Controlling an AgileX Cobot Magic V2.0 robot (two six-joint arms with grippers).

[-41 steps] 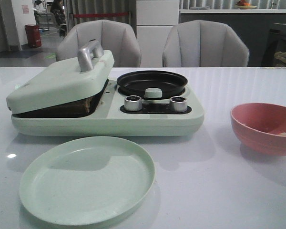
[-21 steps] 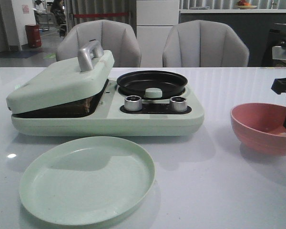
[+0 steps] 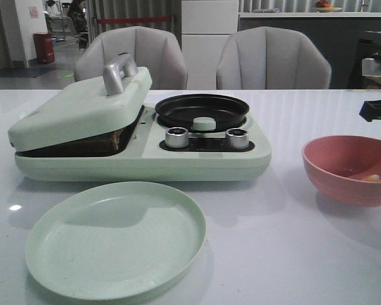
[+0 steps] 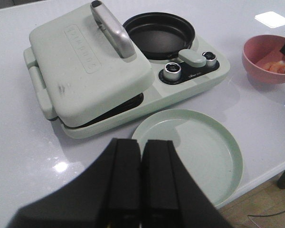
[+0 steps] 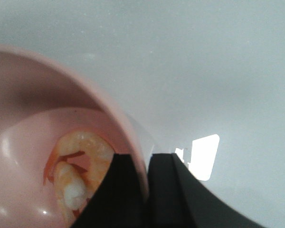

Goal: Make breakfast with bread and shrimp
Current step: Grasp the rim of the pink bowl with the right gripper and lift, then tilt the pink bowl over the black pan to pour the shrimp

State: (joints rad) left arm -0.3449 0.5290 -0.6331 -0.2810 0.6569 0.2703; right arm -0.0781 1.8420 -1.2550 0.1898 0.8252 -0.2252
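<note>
Two shrimp (image 5: 78,175) in pink bowl (image 3: 333,166); right gripper (image 5: 145,190) straddles rim

My left gripper (image 4: 141,190) has two broad matte-black fingers with flat rectangular pads and a flared base, and my right gripper (image 5: 146,190) has the same plain black, blocky, unmarked fingers.

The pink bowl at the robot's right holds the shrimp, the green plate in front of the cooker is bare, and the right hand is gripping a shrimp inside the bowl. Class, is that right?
Not quite. The right hand grips the rim of the pink bowl, one finger inside and one outside, not a shrimp, as the right wrist view shows. The shrimp do lie in the bowl, and the green plate is bare.
</note>
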